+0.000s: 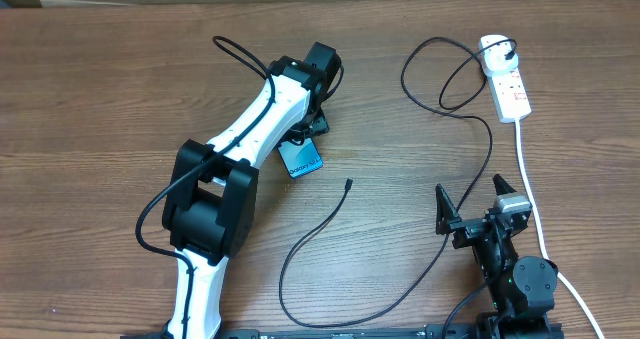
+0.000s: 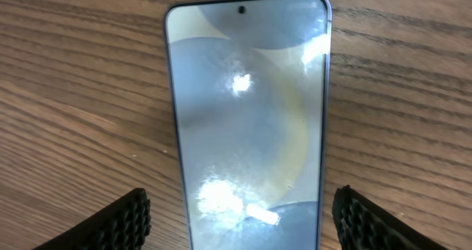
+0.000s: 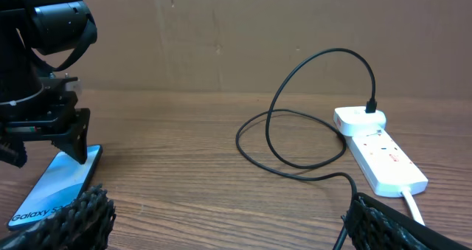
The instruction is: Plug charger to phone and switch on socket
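Observation:
The phone (image 1: 305,161) lies flat on the wooden table with its light-blue screen up; it also shows in the left wrist view (image 2: 247,125) and the right wrist view (image 3: 55,187). My left gripper (image 1: 310,131) (image 2: 240,228) is open just above the phone's far end, one finger on each side of it. The charger's black cable (image 1: 330,219) lies loose; its connector tip (image 1: 348,183) rests right of the phone, apart from it. Its plug (image 1: 510,51) (image 3: 371,106) sits in the white socket strip (image 1: 508,84) (image 3: 380,154). My right gripper (image 1: 470,214) (image 3: 228,220) is open and empty near the front right.
The strip's thick white cord (image 1: 535,209) runs down the right side, past my right arm. The black cable loops (image 1: 440,79) (image 3: 295,143) left of the strip and curves across the front middle of the table (image 1: 400,299).

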`<state>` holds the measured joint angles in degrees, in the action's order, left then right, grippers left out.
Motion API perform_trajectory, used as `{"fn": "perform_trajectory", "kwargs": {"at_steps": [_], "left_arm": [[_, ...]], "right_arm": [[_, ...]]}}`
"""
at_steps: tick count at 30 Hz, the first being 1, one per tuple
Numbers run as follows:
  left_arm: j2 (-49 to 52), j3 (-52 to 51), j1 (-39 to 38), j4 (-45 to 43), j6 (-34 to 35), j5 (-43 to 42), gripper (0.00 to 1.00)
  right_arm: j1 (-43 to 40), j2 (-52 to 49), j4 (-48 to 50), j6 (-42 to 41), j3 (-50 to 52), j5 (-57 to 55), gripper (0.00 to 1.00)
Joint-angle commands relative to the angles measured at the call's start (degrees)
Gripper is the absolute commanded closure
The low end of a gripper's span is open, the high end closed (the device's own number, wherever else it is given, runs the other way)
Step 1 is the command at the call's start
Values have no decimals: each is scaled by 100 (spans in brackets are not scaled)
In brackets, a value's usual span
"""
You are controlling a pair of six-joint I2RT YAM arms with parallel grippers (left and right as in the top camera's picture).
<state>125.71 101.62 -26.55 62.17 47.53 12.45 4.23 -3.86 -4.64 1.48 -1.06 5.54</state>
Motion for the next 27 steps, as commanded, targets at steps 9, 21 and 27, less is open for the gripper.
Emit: {"fn": "perform_trajectory", "kwargs": {"at_steps": [9,21,27], "left_arm": [[-94,142,162,157,-256,-291,16],[-632,398,758,588,-254,-2264,0],[-103,350,741,658,-245,-1880,1]], "right_arm": [[22,37,24,-13,59,-33,0],[22,37,24,-13,59,-33,0],[22,37,24,-13,59,-33,0]]}}
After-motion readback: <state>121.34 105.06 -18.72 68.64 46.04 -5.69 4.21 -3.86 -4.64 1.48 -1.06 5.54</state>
